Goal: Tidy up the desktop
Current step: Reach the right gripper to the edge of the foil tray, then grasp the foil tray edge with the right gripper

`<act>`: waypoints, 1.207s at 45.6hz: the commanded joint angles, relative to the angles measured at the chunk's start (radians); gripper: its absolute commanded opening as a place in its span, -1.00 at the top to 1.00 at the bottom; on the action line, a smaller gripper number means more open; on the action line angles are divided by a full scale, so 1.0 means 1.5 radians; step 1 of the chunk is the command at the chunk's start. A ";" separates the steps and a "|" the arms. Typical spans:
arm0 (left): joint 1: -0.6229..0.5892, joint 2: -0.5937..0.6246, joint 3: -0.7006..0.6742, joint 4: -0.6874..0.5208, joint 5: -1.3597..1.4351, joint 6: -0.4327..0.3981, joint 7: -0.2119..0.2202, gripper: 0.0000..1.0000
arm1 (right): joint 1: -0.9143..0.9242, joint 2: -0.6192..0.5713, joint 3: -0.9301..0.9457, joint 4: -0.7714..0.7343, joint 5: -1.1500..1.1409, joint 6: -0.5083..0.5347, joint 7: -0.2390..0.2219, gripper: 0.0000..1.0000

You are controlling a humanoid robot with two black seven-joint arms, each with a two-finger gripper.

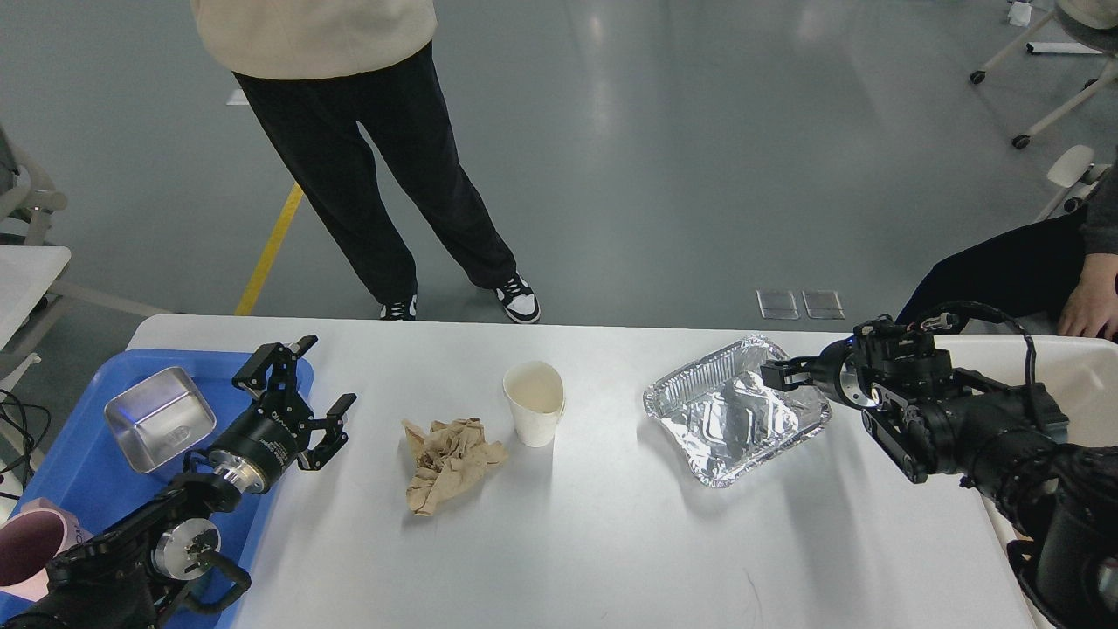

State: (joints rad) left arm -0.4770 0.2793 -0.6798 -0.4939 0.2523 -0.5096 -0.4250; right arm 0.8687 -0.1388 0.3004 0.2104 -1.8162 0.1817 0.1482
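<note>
The desktop [594,542] fills the lower half of my head view, running under both of my claws. My left gripper [301,393] hangs over its left end with the two fingers spread wide and nothing between them. Just to that claw's right lies a crumpled brown paper wad [450,463], and beyond the wad stands a white paper cup [534,404], upright, just beside the paper. Behind and to the left of the left claw sits the blue tray [61,454], holding a small metal pan [160,418]; a pink mug [26,559] shows at the tray's near corner. My right gripper [780,374] reaches in over the far right rim of the foil tray [725,419]; it is dark and nearly end-on, so I cannot tell whether it is spread or closed, nor whether it touches the foil. Past the far edge of the desktop a person [367,131] stands
</note>
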 commanded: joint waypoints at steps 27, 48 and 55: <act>-0.003 0.049 -0.006 -0.066 -0.006 0.004 0.003 -0.98 | -0.025 0.026 -0.015 -0.023 0.001 -0.017 0.001 0.18; -0.001 0.067 -0.011 -0.068 -0.006 0.004 0.002 -0.98 | -0.025 0.029 -0.043 -0.021 0.010 -0.001 0.040 0.67; -0.001 0.074 -0.015 -0.068 -0.006 0.004 0.002 -0.98 | -0.024 0.024 -0.044 -0.019 0.014 0.043 0.065 1.00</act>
State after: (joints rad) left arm -0.4786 0.3828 -0.6986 -0.5952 0.2439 -0.5031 -0.4219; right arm 0.8314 -0.0963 0.2359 0.1807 -1.7990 0.2053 0.2213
